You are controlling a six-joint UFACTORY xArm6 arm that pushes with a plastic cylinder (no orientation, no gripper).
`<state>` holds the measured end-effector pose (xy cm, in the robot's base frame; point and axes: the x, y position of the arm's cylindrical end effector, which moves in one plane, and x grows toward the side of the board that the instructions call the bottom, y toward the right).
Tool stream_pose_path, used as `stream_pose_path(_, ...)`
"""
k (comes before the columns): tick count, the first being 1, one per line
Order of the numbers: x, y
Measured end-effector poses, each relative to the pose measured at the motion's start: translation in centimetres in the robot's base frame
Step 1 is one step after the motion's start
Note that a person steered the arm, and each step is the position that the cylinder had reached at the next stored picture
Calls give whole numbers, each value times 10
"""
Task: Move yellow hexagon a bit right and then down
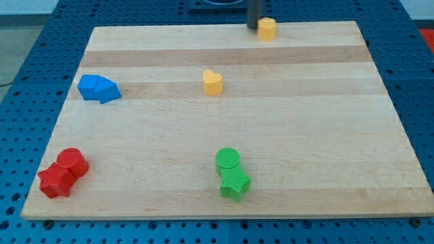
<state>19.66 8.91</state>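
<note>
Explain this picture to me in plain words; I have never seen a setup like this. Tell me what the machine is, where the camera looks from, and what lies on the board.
This is one camera view looking down at an angle on a pale wooden board on a blue perforated table. The machine is a robot arm ending in a straight dark rod; only its lower end shows at the view's top. It has no jaws and holds nothing; it only pushes. My tip sits just to the view's left of the yellow hexagon block, seemingly touching it. Near the middle lies a yellow heart-shaped block. At the view's left are two blue blocks pressed together, at lower left a red cylinder against a red star, and at the bottom centre a green cylinder against a green star.
</note>
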Motion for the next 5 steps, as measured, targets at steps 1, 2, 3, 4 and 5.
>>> stream_pose_path(1, 17, 38)
stream_pose_path(2, 29, 55)
stream_pose_path(3, 52, 75)
stream_pose_path(4, 77, 87)
stream_pose_path(5, 106, 95)
